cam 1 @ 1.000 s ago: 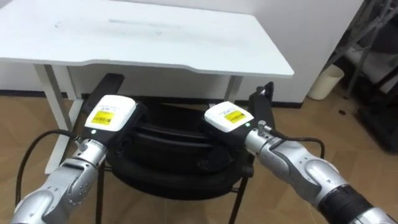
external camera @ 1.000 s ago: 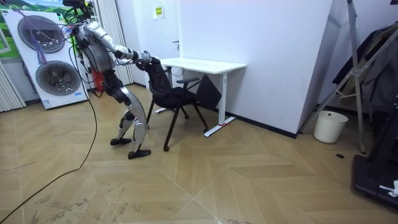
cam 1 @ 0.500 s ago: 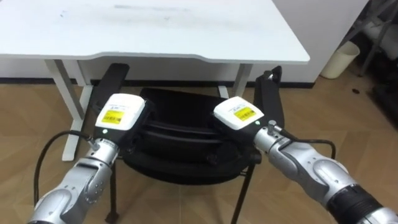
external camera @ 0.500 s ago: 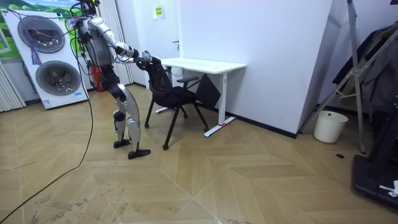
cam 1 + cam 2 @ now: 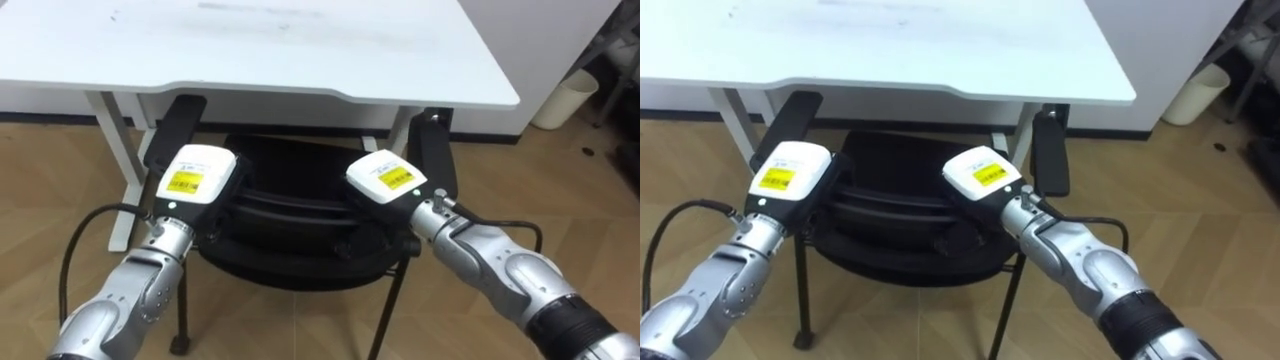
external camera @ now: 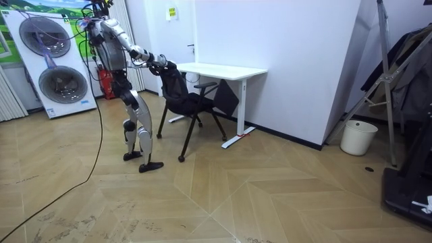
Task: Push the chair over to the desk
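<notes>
In the left eye view, a floor of wooden boards point(image 5: 300, 335) is seen, and on it a white desk point(image 5: 250, 45) with a bare top. The black chair point(image 5: 300, 215) is set facing the desk, its seat reaching under the desk's front edge and its two armrests point(image 5: 175, 130) pointing the same way. The left hand point(image 5: 195, 180) is laid on the top of the backrest towards its left end, the right hand point(image 5: 385, 180) towards its right end. Whether either hand grips the backrest or merely presses on it cannot be told, since what lies beneath the back of each hand is hidden. A pale waste bin point(image 5: 572, 95) is seen at the far right, well apart from the chair; its contents cannot be made out.

In the room view, the robot is shown upright behind the chair, on the room view's left of it, both arms stretched out to the backrest. Two stacked washing machines point(image 6: 50, 61) are placed behind the robot. A white wall point(image 6: 290, 61) runs behind the desk, and a metal stand point(image 6: 388, 74) with dark cloth rises at the room view's right, beyond the bin.

In the right eye view, a white desk leg point(image 5: 732, 128) is seen just beside the chair's left armrest.
</notes>
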{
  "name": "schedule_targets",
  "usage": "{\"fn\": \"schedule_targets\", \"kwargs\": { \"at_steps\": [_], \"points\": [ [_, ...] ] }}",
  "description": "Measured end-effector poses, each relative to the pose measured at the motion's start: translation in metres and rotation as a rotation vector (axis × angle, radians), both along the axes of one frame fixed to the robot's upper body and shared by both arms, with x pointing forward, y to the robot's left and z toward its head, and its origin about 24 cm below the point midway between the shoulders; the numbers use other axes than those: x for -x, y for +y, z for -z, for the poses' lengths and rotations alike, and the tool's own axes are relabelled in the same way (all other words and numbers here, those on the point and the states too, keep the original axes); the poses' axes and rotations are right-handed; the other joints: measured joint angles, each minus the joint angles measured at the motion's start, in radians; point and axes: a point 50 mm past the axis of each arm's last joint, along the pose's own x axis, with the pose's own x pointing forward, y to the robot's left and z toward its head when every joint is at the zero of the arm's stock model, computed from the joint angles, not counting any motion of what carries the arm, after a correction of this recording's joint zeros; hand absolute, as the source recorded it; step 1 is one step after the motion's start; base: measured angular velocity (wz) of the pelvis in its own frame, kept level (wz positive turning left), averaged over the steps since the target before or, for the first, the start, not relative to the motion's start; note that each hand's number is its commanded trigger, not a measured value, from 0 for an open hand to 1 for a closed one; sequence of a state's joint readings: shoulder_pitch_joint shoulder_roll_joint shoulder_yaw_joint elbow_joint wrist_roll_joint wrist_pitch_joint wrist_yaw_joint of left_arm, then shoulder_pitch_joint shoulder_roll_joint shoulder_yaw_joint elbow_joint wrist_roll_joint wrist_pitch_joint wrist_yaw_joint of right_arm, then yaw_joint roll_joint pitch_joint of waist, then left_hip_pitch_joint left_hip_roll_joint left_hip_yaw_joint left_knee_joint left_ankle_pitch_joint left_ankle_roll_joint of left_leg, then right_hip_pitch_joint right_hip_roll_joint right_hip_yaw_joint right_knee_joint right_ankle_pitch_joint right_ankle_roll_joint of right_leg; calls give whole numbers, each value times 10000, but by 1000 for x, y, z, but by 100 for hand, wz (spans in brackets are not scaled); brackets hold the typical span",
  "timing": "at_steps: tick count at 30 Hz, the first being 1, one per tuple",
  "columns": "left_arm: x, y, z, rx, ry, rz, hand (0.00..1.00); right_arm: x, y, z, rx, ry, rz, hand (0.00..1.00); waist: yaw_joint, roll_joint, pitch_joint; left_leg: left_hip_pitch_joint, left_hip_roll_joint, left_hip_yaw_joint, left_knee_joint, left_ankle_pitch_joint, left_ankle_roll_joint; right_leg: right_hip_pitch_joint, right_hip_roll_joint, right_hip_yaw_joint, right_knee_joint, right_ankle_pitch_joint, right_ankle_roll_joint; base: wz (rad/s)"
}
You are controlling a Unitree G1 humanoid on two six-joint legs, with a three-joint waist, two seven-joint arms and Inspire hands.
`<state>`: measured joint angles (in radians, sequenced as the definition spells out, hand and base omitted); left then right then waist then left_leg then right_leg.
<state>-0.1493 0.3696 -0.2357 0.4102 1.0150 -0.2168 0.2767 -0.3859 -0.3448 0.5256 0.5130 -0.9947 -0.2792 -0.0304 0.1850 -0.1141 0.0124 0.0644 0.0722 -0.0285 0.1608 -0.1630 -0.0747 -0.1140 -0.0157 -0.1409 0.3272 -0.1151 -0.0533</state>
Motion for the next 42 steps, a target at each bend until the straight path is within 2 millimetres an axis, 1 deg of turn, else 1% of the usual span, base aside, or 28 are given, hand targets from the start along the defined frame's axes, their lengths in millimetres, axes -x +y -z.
{"fn": "schedule_targets", "kwargs": {
  "at_steps": [9, 15, 19, 23, 27, 30, 33, 35, 36, 37, 38, 39, 40, 41, 42],
  "points": [
    [-1, 1, -1, -11, -92, -154, 100, -2, 3, -3, 95, -116, -10, 100, 102, 58, 41, 16, 4, -22, -58, -19, 25, 37, -13, -59, -34, -49, 46, 0],
    [0, 4, -1, -152, -207, -249, 100, -2, 7, -3, 157, -113, 53, 100, 202, 56, 39, 151, 34, -56, -174, -19, 25, 175, 14, -107, -171, -57, 34, 0],
    [-1, 3, -1, -133, -325, -285, 100, -3, 7, -4, 181, -148, 106, 100, 330, 48, 34, 217, 35, -127, -260, -18, 29, 252, 15, -155, -242, -76, 64, 5],
    [-1, 3, -3, -150, -418, -283, 100, -4, 7, -5, 137, -236, 104, 100, 420, 39, 28, 242, 37, -278, -261, -16, 33, 372, 1, -287, -392, -88, 85, 10],
    [-1, 3, -4, -144, -429, -284, 100, -4, 8, -5, 120, -238, 129, 100, 485, 48, 34, 355, 36, -329, -262, -31, 57, 564, -12, -383, -549, -108, 118, 8],
    [0, 3, -2, -132, -345, -305, 100, -3, 8, -4, 153, -184, 143, 100, 551, 63, 45, 504, -19, -303, -254, -32, 62, 711, -74, -384, -533, -154, 175, 0],
    [0, 3, -1, -170, -244, -329, 100, -3, 8, -3, 182, -180, 151, 100, 546, 52, 50, 537, -160, -292, -192, -39, 81, 720, -223, -389, -396, -258, 269, 1],
    [1, 2, 0, -169, -211, -317, 100, -3, 7, -2, 191, -164, 161, 100, 476, -4, 88, 529, -311, -277, -6, -116, 208, 672, -408, -390, -84, -437, 356, 5],
    [1, 2, 0, -168, -200, -314, 100, -3, 7, -2, 201, -150, 158, 100, 468, -11, 93, 534, -353, -254, 40, -150, 262, 646, -454, -384, 25, -487, 378, 0],
    [1, 2, 1, -172, -123, -319, 100, -2, 6, 1, 188, -69, 175, 100, 502, 4, 128, 661, -413, -141, 55, -220, 365, 638, -507, -271, 215, -580, 421, -24],
    [2, 2, 3, -175, 19, -329, 100, -2, 6, 4, 146, -11, 233, 100, 651, 28, 150, 826, -478, 68, 58, -260, 422, 623, -567, -102, 422, -653, 460, -33],
    [2, 2, 4, -173, 72, -322, 100, -2, 6, 5, 144, 15, 248, 100, 674, 27, 154, 877, -503, 155, 61, -285, 459, 601, -593, -27, 526, -682, 478, -29],
    [2, 2, 3, -191, 114, -300, 100, -2, 6, 5, 139, -2, 251, 100, 705, 31, 157, 887, -532, 230, 73, -399, 524, 545, -646, -10, 674, -734, 522, -17],
    [2, 3, 3, -223, 113, -258, 100, -1, 7, 6, 123, 2, 238, 100, 702, 30, 178, 885, -569, 298, 94, -448, 549, 465, -683, 41, 702, -739, 540, -14],
    [2, 3, 3, -212, 126, -227, 100, -1, 7, 6, 116, 10, 231, 100, 721, 36, 182, 880, -577, 354, 107, -478, 569, 428, -686, 79, 707, -732, 552, -19]
  ]
}}
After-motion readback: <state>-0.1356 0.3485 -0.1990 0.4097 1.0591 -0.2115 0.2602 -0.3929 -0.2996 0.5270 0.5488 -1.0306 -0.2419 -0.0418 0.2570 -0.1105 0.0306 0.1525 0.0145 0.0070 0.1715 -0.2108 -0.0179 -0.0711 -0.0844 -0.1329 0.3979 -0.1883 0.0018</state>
